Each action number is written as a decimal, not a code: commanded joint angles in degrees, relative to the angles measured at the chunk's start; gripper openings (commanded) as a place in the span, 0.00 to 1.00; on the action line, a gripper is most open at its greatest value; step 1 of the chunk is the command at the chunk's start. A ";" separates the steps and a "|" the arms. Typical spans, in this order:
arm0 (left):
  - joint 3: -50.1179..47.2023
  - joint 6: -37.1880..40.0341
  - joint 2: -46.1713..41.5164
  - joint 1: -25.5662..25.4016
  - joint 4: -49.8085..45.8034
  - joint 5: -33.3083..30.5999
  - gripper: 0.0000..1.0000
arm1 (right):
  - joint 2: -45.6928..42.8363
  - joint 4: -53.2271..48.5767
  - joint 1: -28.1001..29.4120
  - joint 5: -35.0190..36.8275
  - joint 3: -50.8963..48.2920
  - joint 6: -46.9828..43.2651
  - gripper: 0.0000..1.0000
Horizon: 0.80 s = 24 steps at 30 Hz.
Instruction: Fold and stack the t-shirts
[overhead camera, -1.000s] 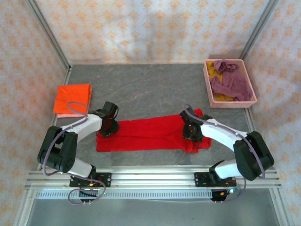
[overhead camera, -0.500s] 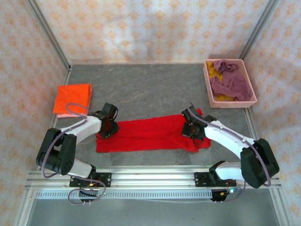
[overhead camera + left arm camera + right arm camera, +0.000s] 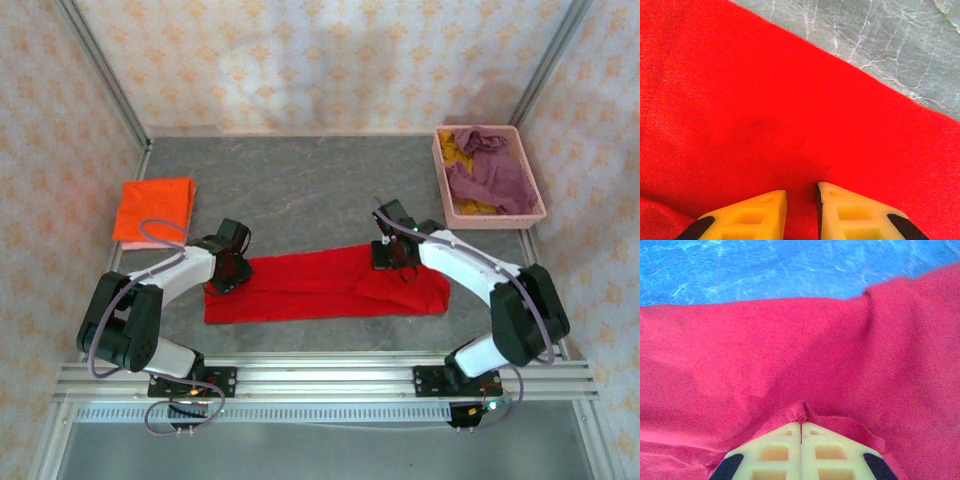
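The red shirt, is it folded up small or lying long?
Partly folded: the red shirt lies as a long strip, not a small square like the orange shirt. The right gripper pinches its cloth near the right end.

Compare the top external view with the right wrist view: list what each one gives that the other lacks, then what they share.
Top external: the left hand down on the left end of the red t-shirt, the folded orange t-shirt at far left, and the pink basket holding the mauve t-shirt and mustard t-shirt. Right wrist: a close-up of the right hand shut on a pinched ridge of red cloth. Shared: the red t-shirt and the grey table.
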 commanded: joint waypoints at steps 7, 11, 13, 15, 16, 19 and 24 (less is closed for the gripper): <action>0.07 -0.11 0.14 -0.11 -1.97 -2.51 0.22 | 7.30 -2.17 0.50 -3.63 5.81 -10.60 0.01; 0.54 0.15 -0.88 -0.10 -2.31 -2.69 0.26 | 5.07 -1.38 0.50 -0.31 5.24 -7.79 0.41; 0.98 0.65 -2.40 -0.12 -2.57 -2.89 0.36 | 1.32 -0.04 0.41 1.83 3.72 -5.04 0.60; 1.54 1.03 -4.36 -0.13 -2.76 -3.18 0.48 | -2.90 1.59 0.33 3.57 1.61 -1.53 0.67; 1.81 1.12 -5.64 -0.15 -2.83 -3.36 0.56 | -5.16 2.59 0.24 3.98 0.18 0.56 0.69; 3.14 1.55 -8.08 -0.14 -2.58 -2.91 0.72 | -10.73 4.73 0.23 4.18 -4.55 8.11 0.70; 5.10 2.70 -8.04 -0.11 -3.17 -2.61 0.74 | -17.59 9.68 0.22 3.15 -15.37 21.20 0.63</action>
